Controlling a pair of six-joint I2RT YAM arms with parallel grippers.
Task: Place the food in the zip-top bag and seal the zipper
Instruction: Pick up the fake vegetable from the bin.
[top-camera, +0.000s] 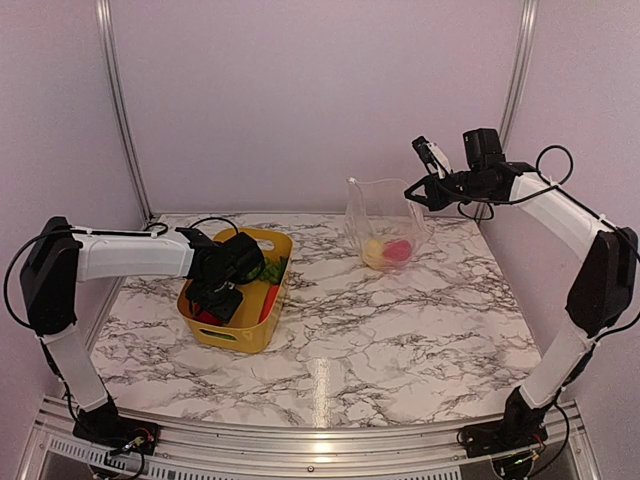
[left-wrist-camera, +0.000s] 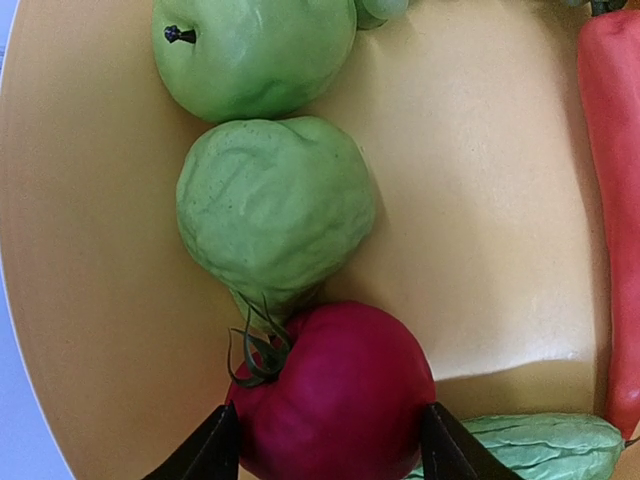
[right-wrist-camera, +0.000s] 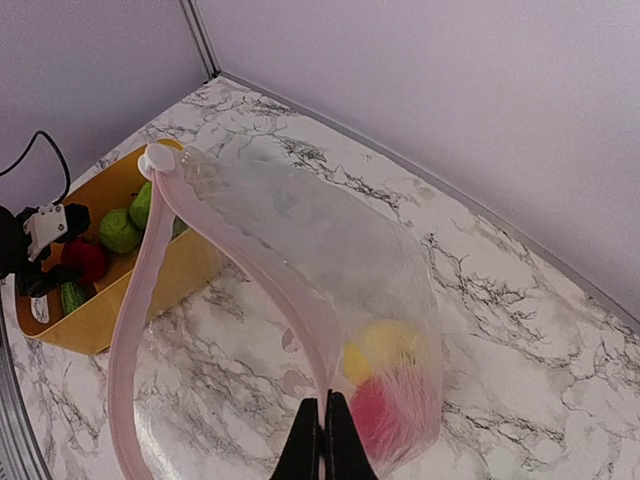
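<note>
The left gripper (left-wrist-camera: 328, 445) stands fairly wide astride the dark red tomato (left-wrist-camera: 335, 390), with its tips at the flanks (whether they grip, I cannot tell). The tomato's stem points ahead-left. Beyond it in the yellow bin (left-wrist-camera: 480, 200) lie a lumpy green fruit (left-wrist-camera: 272, 205), then a green apple (left-wrist-camera: 255, 50). A red pepper (left-wrist-camera: 612, 200) lies to the right, its length running straight ahead.

The right gripper (right-wrist-camera: 323, 440) is pinched tight on the zipper (right-wrist-camera: 132, 310), whose length runs away up-left. The zip-top bag (right-wrist-camera: 330, 250) has a yellow piece (right-wrist-camera: 385, 345) and a red piece (right-wrist-camera: 375, 415) inside, just ahead-right.
</note>
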